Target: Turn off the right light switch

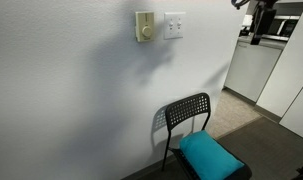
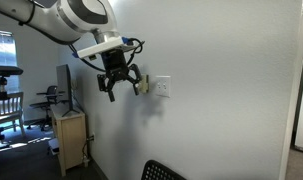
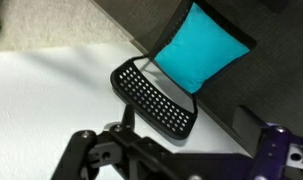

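Note:
The white squarish wall plate (image 1: 174, 25) carries two small white toggles, and the right light switch (image 1: 178, 25) is the right one of the pair. The plate also shows in an exterior view (image 2: 163, 88), where the toggles are too small to tell apart. A cream-beige plate with a round knob (image 1: 144, 27) sits just left of it. My gripper (image 2: 124, 90) is open and empty. It hangs in the air in front of the wall, short of the plates and not touching them. It shows at the top right in an exterior view (image 1: 255, 34). The wrist view shows my fingers (image 3: 181, 165), not the switches.
A black perforated-back chair (image 1: 189, 115) with a teal cushion (image 1: 211, 155) stands against the wall below the switches, also in the wrist view (image 3: 156, 95). A wooden cabinet (image 2: 71, 135) stands by the wall. White counters (image 1: 253, 65) stand beyond the wall's end.

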You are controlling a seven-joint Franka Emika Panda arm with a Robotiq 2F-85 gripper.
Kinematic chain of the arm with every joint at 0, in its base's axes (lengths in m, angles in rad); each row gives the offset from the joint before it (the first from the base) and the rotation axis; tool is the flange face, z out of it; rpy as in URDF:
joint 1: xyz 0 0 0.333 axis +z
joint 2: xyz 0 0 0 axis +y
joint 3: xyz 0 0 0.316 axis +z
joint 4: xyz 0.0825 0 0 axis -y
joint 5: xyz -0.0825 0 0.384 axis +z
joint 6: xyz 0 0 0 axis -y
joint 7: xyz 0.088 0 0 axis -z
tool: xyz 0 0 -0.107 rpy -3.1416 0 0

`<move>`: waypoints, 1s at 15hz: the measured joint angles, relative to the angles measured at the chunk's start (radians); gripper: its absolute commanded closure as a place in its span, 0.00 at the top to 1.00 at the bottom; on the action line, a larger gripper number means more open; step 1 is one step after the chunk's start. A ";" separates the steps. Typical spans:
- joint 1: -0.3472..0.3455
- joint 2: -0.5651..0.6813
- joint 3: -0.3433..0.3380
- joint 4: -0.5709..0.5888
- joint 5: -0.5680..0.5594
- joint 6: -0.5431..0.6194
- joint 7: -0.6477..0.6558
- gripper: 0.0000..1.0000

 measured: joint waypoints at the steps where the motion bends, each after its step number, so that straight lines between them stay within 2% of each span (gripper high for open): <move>1: 0.000 0.021 -0.003 0.010 0.015 0.043 -0.047 1.00; 4: 0.004 0.099 -0.006 0.068 0.032 0.124 -0.201 1.00; 7: 0.016 0.170 -0.004 0.146 0.032 0.126 -0.336 1.00; 15: 0.020 0.193 0.005 0.173 0.024 0.152 -0.379 1.00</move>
